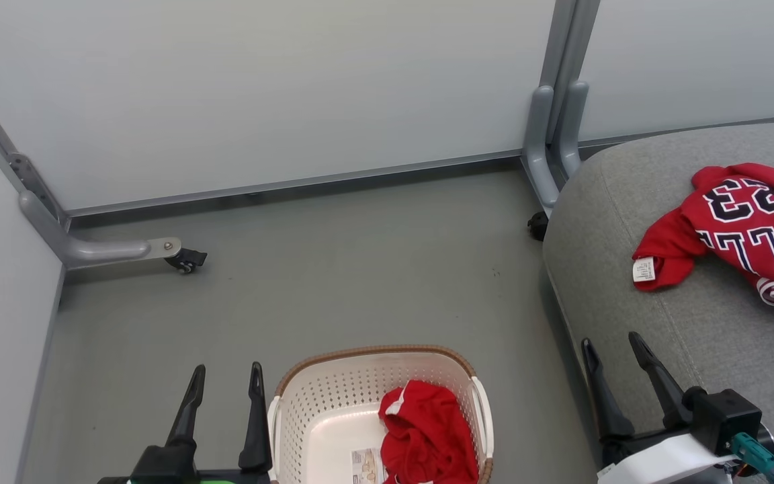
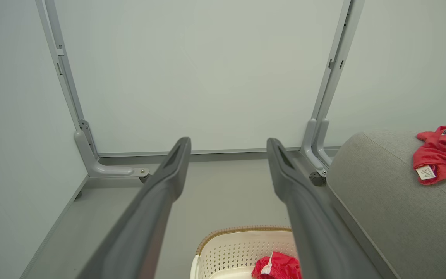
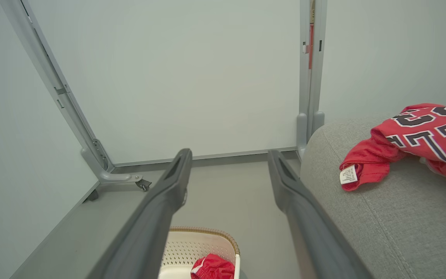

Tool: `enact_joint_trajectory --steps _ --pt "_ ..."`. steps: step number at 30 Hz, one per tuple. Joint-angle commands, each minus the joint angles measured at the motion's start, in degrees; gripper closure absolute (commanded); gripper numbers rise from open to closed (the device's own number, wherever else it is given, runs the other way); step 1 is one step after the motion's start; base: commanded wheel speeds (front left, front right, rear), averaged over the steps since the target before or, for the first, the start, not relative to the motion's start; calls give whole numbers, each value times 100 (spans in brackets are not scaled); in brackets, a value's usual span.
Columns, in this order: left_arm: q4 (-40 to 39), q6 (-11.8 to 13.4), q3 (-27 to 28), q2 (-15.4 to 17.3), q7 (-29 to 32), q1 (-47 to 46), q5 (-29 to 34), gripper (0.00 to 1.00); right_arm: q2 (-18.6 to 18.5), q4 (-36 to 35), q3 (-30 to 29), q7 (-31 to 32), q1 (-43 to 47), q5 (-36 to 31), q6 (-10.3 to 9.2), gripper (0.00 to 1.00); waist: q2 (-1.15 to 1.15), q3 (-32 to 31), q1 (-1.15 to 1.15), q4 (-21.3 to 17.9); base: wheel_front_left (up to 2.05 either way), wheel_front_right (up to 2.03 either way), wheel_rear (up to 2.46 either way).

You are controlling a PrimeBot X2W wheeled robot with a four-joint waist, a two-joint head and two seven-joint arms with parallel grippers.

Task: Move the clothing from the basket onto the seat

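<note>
My left gripper and right gripper spread empty, I'd pinch the bunched top of the limp red fabric garment in the cream plastic basket.

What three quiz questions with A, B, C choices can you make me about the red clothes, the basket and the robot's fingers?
1. How many red garments lie in the basket? A none; B one; C three.
2. How are the fingers of the left gripper? A apart, holding nothing; B shut on the basket; C shut on a garment.
3. Where is the number 23 jersey? A in the basket; B in the left gripper; C on the grey seat.

Answers: B, because a single plain red garment sits inside. A, because a gap shows between the two fingers with nothing in it. C, because the jersey lies spread on the seat.
</note>
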Motion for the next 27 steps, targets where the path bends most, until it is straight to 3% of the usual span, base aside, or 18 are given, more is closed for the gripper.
enact_joint_trajectory --steps 1,16,27 --pt "11 43 8 6 -2 97 -12 0 -22 14 2 -3 96 -28 -6 0 0 -5 0 -14 0 0 0" --pt "110 8 -195 5 -2 -124 8 0 -22 -126 -101 -3 -28 -103 -6 0 0 412 0 -77 0 0 0" --pt "298 -222 -322 7 -1 -1317 109 0 -20 -584 -463 -3 -1007 -244 -6 0 0 2407 0 -54 0 0 0"
